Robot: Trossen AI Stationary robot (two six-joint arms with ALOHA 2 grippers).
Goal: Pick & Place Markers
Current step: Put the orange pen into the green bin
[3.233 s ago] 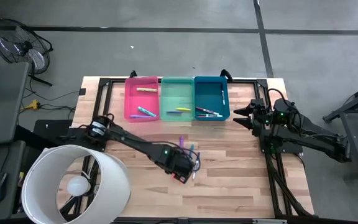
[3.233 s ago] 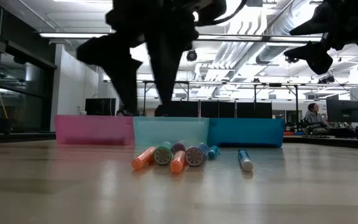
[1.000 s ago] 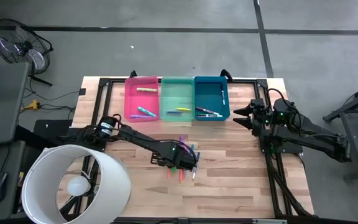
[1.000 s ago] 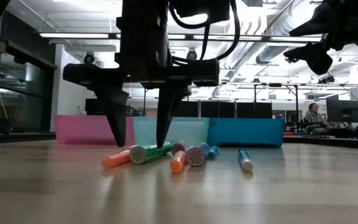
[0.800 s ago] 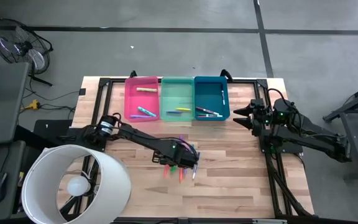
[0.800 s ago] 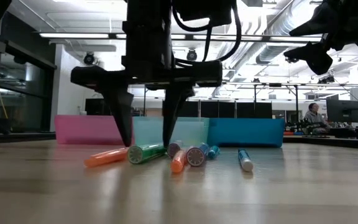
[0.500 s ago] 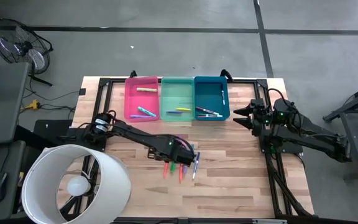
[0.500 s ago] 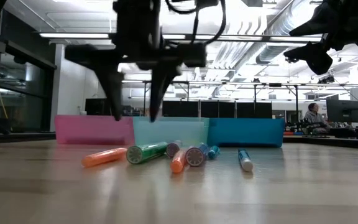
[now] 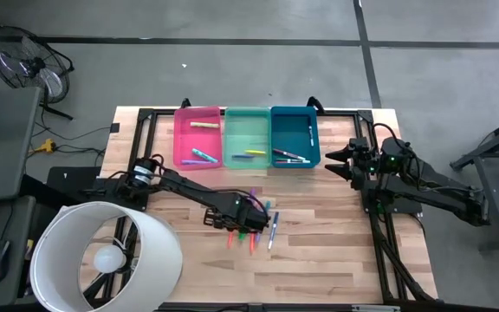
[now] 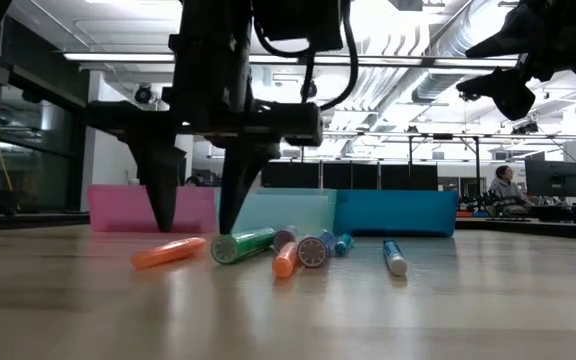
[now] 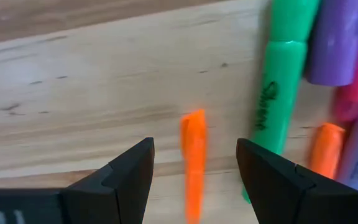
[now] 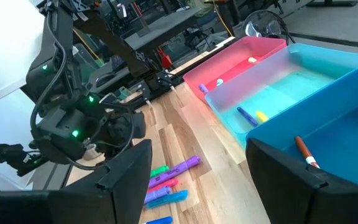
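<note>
Several markers lie loose mid-table: an orange marker (image 10: 168, 252) set apart on the left, then a green marker (image 10: 245, 243), a second orange one (image 10: 286, 260), a purple one (image 11: 337, 40) and a blue one (image 10: 394, 257). My left gripper (image 10: 195, 228) points straight down, open, one finger on each side of the lone orange marker (image 11: 193, 158) without touching it. My right gripper (image 9: 336, 161) waits open above the table's right side, clear of everything. The pink bin (image 9: 197, 137), green bin (image 9: 247, 137) and blue bin (image 9: 294, 137) at the far edge each hold markers.
A large white drum-shaped shade (image 9: 102, 256) covers the near left corner. A black metal frame (image 9: 150, 114) runs round the table. Bare wood lies in front of the marker cluster. A person (image 10: 505, 185) sits in the room far behind.
The orange marker has slid toward the table's left edge, away from the green one and the cluster. My left gripper rose, shifted toward the left edge and came down again astride that orange marker, its fingers still open.
</note>
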